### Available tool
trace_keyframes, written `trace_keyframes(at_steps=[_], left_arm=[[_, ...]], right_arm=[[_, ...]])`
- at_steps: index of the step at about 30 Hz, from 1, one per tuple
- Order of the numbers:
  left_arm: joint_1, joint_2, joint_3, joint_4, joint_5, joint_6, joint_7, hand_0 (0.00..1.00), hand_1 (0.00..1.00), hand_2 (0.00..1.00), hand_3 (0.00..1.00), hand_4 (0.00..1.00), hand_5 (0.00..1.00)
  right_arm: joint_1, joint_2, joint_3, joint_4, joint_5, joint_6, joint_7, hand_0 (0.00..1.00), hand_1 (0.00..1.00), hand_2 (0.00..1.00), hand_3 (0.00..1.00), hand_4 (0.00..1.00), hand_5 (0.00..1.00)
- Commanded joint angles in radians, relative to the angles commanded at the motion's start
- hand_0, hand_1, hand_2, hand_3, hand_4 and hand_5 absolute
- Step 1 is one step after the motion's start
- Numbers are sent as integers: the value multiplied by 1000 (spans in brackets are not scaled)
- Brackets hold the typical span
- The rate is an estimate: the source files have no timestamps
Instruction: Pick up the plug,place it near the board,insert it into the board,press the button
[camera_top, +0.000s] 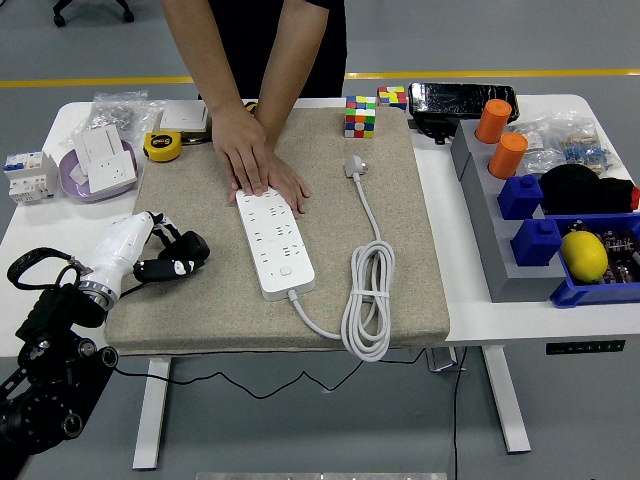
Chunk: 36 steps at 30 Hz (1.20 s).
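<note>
The strip (274, 243) lies on the beige mat (400, 210), its long axis running from about 11 o'clock at the far end to 5 o'clock at the near end, socket face up. A small button (286, 270) sits near its near end. From that end the white cable (368, 300) leaves the strip, curls toward 4 o'clock into a long coiled loop, then runs up the mat toward 12 o'clock.

The plug (353, 165) lies at the far end of that cable, well apart from the strip, at about 2 o'clock from it. Its body points away toward 11 o'clock, with the cable trailing back toward 5 o'clock.

A person stands at the far side; both of the person's hands (262, 170) are laid flat, one over the other, on the far end of the strip, holding it down.

The left hand (170, 257) rests on the mat's left edge, at about 9 o'clock from the strip and apart from it. Its black fingers are loosely curled and hold nothing.

A Rubik's cube (360, 116) stands on the mat's far edge, at 12 o'clock from the plug. A yellow tape measure (162, 146) sits off the mat's far left corner. A lemon (584, 255) lies in the blue bin (590, 290) at far right.
</note>
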Motion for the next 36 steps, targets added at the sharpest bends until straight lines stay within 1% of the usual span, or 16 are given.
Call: trace_keyframes(at_steps=[1, 6, 7, 8, 12, 13, 14, 18, 19, 23, 24, 25, 29, 32, 36], left_arm=[[0, 0, 0, 1, 0, 1, 2, 576, 461, 368, 396, 524, 233], [1, 0, 7, 11, 0, 8, 5, 576, 461, 368, 396, 524, 233], [1, 0, 8, 10, 0, 10, 5, 562, 444, 361, 389, 478, 197], [1, 0, 9, 9, 0, 11, 4, 562, 444, 361, 389, 478, 197], [-2, 6, 13, -10, 0, 15, 0, 562, 444, 361, 389, 478, 197], [-4, 8, 15, -16, 0, 16, -1, 528, 407, 336, 384, 458, 163], [-4, 10, 18, -23, 0, 17, -2, 528, 407, 336, 384, 458, 163], [-12, 24, 48, -56, 0, 25, -6, 528, 407, 336, 384, 458, 163], [-16, 29, 60, -64, 0, 26, -8, 500, 359, 291, 358, 492, 91], [-35, 51, 108, -93, 0, 24, -10, 500, 359, 291, 358, 492, 91], [-43, 57, 123, -99, 0, 24, -11, 500, 359, 291, 358, 492, 91], [-51, 62, 137, -103, -2, 24, -12, 497, 359, 288, 352, 485, 67], [-92, 91, 212, -119, -33, 26, -15, 497, 359, 288, 352, 485, 67], [-130, 108, 276, -119, -47, 30, -18, 490, 358, 288, 352, 498, 50], [-174, 115, 345, -100, -56, 35, -23, 490, 358, 288, 352, 498, 50]], right_arm=[[0, 0, 1, 0, -1, 0, 0, 863, 797, 788, 817, 998, 947], [-1, -1, 1, 0, -1, 0, -1, 863, 797, 788, 817, 998, 947], [-1, -1, 0, 0, -1, 0, -1, 861, 795, 788, 816, 998, 950], [-1, -1, 0, 0, -1, 0, -1, 861, 795, 788, 816, 998, 950], [0, -2, -2, 0, -2, 0, -2, 861, 795, 788, 816, 998, 950], [0, -2, -2, 0, -3, 0, -3, 860, 792, 786, 815, 998, 959], [0, -2, -1, 0, -4, 0, -3, 860, 792, 786, 815, 998, 959], [0, -3, -3, 0, -3, 0, -5, 860, 792, 786, 815, 998, 959], [0, -4, -5, 0, -3, 0, -4, 859, 791, 786, 814, 998, 961], [1, -5, -9, 0, -2, 0, -4, 859, 791, 786, 814, 998, 961], [2, -5, -10, 0, -1, 0, -4, 859, 791, 786, 814, 998, 961], [2, -5, -11, 0, 0, 0, -4, 857, 790, 785, 813, 998, 961], [3, -7, -14, 0, -1, 1, -5, 857, 790, 785, 813, 998, 961], [3, -8, -14, 0, -2, 1, -7, 855, 790, 785, 812, 998, 961], [6, -10, -17, 0, 0, 1, -7, 855, 790, 785, 812, 998, 961]])
